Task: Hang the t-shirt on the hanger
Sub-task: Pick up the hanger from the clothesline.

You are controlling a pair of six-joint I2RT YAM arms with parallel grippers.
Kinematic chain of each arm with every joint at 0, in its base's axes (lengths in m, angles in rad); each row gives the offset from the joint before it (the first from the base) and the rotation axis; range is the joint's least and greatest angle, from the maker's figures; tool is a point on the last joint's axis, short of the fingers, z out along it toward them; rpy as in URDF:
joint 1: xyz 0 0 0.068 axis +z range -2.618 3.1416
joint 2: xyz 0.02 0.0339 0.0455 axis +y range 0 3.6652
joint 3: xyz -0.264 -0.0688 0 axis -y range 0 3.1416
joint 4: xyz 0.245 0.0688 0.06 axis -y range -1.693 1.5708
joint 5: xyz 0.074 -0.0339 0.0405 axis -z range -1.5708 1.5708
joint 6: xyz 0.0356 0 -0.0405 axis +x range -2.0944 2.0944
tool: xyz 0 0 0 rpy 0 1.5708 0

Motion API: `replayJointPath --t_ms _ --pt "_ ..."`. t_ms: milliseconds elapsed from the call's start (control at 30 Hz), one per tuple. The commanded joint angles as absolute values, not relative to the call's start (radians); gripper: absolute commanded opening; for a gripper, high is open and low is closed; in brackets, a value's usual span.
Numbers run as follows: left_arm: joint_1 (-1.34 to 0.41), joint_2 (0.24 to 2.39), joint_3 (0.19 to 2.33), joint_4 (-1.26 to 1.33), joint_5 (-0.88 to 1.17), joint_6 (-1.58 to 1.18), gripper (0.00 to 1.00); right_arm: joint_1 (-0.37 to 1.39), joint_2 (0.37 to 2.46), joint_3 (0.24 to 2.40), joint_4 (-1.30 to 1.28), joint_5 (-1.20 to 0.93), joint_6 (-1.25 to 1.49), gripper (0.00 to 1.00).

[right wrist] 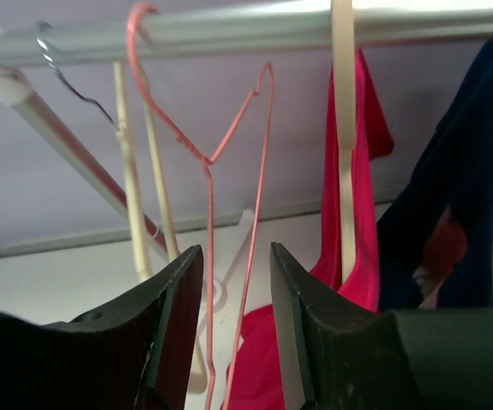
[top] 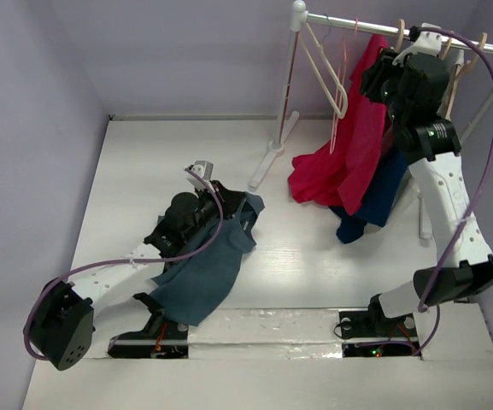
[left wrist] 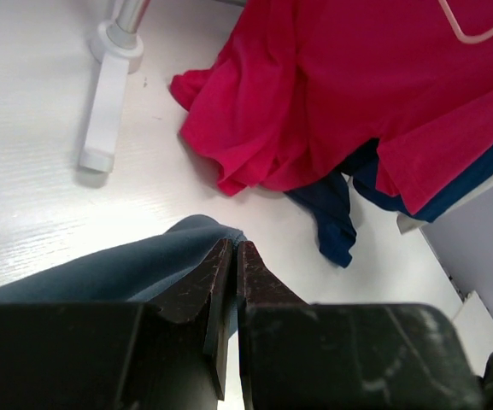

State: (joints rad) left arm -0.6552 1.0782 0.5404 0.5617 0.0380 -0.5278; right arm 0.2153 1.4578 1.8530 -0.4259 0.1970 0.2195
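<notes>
Cloth of dusty slate-blue cotton t-shirt (top: 203, 273) heaped at near-left of white table (top: 314, 265), beneath left forearm, which is in plain view; sleeves and hem impossible to sort out. Lies well apart from rack at far edge. From left wrist, left gripper (left wrist: 235, 248) shown with black fingers pressed together, a fold of that shirt rising to the tips and nipped there; rest of fold cut off at lower-left of view. Left arm folded low: elbow out past near-left corner, forearm angled up and inward toward table middle.

Further back, right arm raised from near-right edge, stretched tall, wrist up at chrome rail (right wrist: 229, 30) of white garment rack. Right gripper (right wrist: 236, 249) with fingers spread; thin pale-pink rod hanger (right wrist: 205, 159) hooked on rail just beyond, one slim side running down through the gap. Cannot tell whether touching either finger. Cream-white plastic hanger (right wrist: 131, 171) on one side, lower part hidden behind a finger; tan wooden hanger (right wrist: 343, 128) on the other, against bright red t-shirt (top: 349, 162), hem pooled on table. Dark navy t-shirt (top: 383, 196) behind red one, mostly covered, top hidden by right arm.
</notes>
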Motion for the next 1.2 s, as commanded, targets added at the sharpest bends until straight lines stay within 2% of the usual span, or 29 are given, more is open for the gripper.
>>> replayJointPath --t_ms 0,233,633,800,933,1167 --pt "-0.664 1.072 0.528 0.647 0.058 -0.511 0.0 0.195 1.471 1.901 -0.407 0.071 0.27 0.44" --pt "-0.664 1.084 0.52 0.66 0.064 -0.509 0.0 0.195 1.526 1.853 -0.344 0.009 0.313 0.47" --pt "-0.664 1.078 0.523 0.65 0.064 -0.508 0.0 0.195 1.608 1.822 -0.285 0.034 0.314 0.55" --pt "-0.664 1.075 0.529 0.637 0.06 -0.502 0.0 0.195 1.631 1.824 -0.281 0.04 0.316 0.48" --pt "-0.664 1.077 0.531 0.634 0.06 -0.5 0.0 0.195 1.631 1.828 -0.285 0.061 0.304 0.37" --pt "-0.664 1.066 0.528 0.629 0.057 -0.497 0.0 0.195 1.629 1.804 -0.287 0.086 0.301 0.31"
